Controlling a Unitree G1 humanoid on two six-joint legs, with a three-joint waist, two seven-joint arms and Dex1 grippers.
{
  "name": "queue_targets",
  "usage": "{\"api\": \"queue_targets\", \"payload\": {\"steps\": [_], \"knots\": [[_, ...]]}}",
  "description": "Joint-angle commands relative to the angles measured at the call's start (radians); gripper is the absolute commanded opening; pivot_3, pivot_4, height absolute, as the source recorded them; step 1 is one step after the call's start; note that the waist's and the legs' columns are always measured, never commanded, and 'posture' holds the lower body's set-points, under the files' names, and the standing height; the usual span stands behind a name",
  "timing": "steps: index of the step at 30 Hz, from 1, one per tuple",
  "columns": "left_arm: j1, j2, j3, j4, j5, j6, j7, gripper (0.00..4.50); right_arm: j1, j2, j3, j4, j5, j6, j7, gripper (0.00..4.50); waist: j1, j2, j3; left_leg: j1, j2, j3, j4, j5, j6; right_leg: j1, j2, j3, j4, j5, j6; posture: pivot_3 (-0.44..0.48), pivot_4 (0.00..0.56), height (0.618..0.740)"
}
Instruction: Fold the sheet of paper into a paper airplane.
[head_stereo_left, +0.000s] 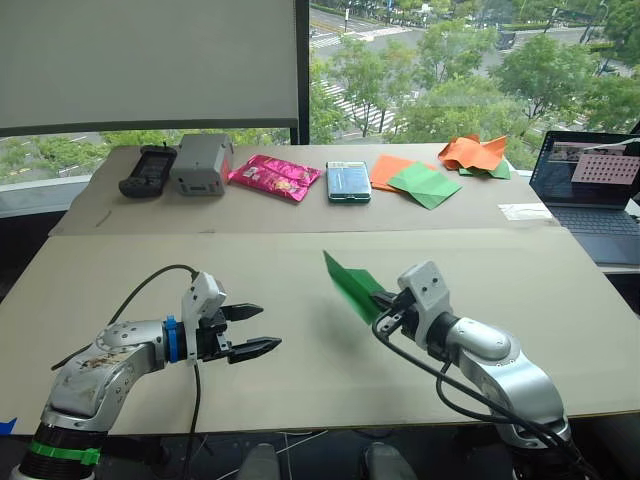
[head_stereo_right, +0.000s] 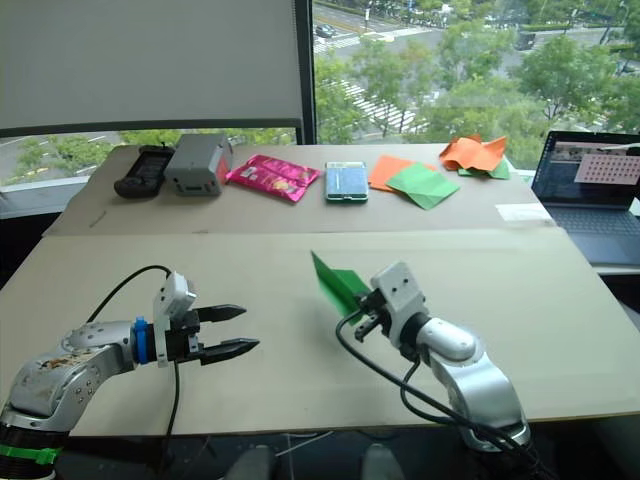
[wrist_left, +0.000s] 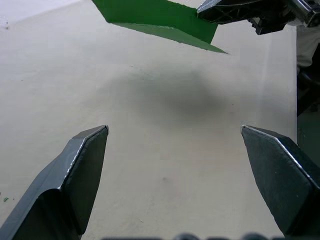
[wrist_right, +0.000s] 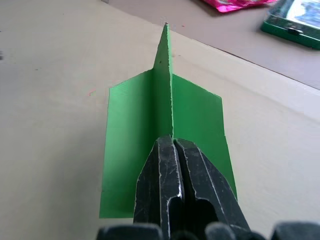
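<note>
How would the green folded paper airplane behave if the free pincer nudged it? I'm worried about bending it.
The green folded paper airplane is probably very light: the right pincer holds it aloft by its fold alone. Its thin wings would likely flex under a nudge from the open left pincer. The layered centre crease looks stiffer.

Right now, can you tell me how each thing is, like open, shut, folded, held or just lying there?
Bright green paper airplane: folded, wings spread, held off the table.
Right gripper: shut on the airplane's keel.
Left gripper: open, holding nothing.
Flat green square sheet: lying on the far table, overlapping an orange sheet.
Crumpled orange paper shape: lying there.
Grey laptop: open, screen lit.
Pink snack packet: lying flat.
</note>
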Motion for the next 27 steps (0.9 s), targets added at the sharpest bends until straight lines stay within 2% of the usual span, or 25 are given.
{"api": "queue_targets", "payload": {"steps": [1, 5, 16, 19, 21, 26, 27], "knots": [[-0.028, -0.007, 0.015, -0.026, -0.025, -0.001, 0.003, 4.5, -0.015, 0.042, -0.169, 0.008, -0.069, 0.093, -0.19, 0.05, 0.002, 0.0, 0.0, 0.0, 0.0, 0.0, 0.0, 0.0, 0.0, 0.0, 0.0, 0.0, 0.0, 0.0, 0.0, 0.0, 0.15, 0.718], [-0.031, -0.019, 0.009, -0.024, -0.022, -0.002, 0.007, 4.5, -0.031, 0.073, -0.231, 0.055, -0.1, 0.115, -0.279, 0.05, -0.003, 0.001, 0.0, 0.0, 0.0, 0.0, 0.0, 0.0, 0.0, 0.0, 0.0, 0.0, 0.0, 0.0, 0.0, 0.0, 0.15, 0.718], [-0.035, -0.029, -0.001, -0.012, -0.008, -0.011, 0.007, 4.5, -0.045, 0.071, -0.203, 0.125, -0.094, 0.104, -0.28, 0.05, -0.009, 0.004, -0.001, 0.0, 0.0, -0.001, 0.0, 0.002, 0.004, 0.0, 0.002, 0.003, 0.0, 0.0, 0.0, 0.0, 0.15, 0.718], [-0.029, -0.027, 0.002, -0.015, -0.007, -0.014, 0.006, 4.5, -0.037, 0.074, -0.221, 0.113, -0.071, 0.088, -0.262, 0.86, -0.006, 0.004, -0.001, -0.001, 0.0, -0.001, 0.0, 0.002, 0.003, 0.0, 0.002, 0.003, 0.0, 0.0, 0.0, 0.0, 0.15, 0.718], [-0.029, -0.027, 0.003, -0.014, -0.008, -0.014, 0.006, 4.5, -0.04, 0.072, -0.231, 0.102, -0.058, 0.082, -0.25, 1.71, -0.006, 0.004, -0.001, -0.001, 0.0, -0.001, 0.0, 0.002, 0.003, 0.0, 0.002, 0.003, 0.0, 0.0, 0.0, 0.0, 0.15, 0.718], [-0.032, -0.024, 0.017, -0.018, -0.01, -0.015, 0.012, 4.5, -0.065, 0.05, -0.268, 0.046, 0.013, 0.061, -0.192, 3.38, -0.007, 0.004, -0.001, -0.001, 0.0, -0.001, 0.0, 0.002, 0.003, 0.0, 0.003, 0.003, 0.001, 0.0, 0.0, 0.0, 0.15, 0.718], [-0.036, -0.027, 0.037, -0.023, -0.016, -0.015, 0.028, 4.5, -0.073, 0.032, -0.283, 0.022, 0.054, 0.041, -0.145, 3.74, -0.007, 0.004, -0.001, -0.001, 0.0, -0.001, 0.0, 0.002, 0.003, 0.0, 0.003, 0.003, 0.001, 0.0, 0.0, 0.0, 0.15, 0.718]]}}
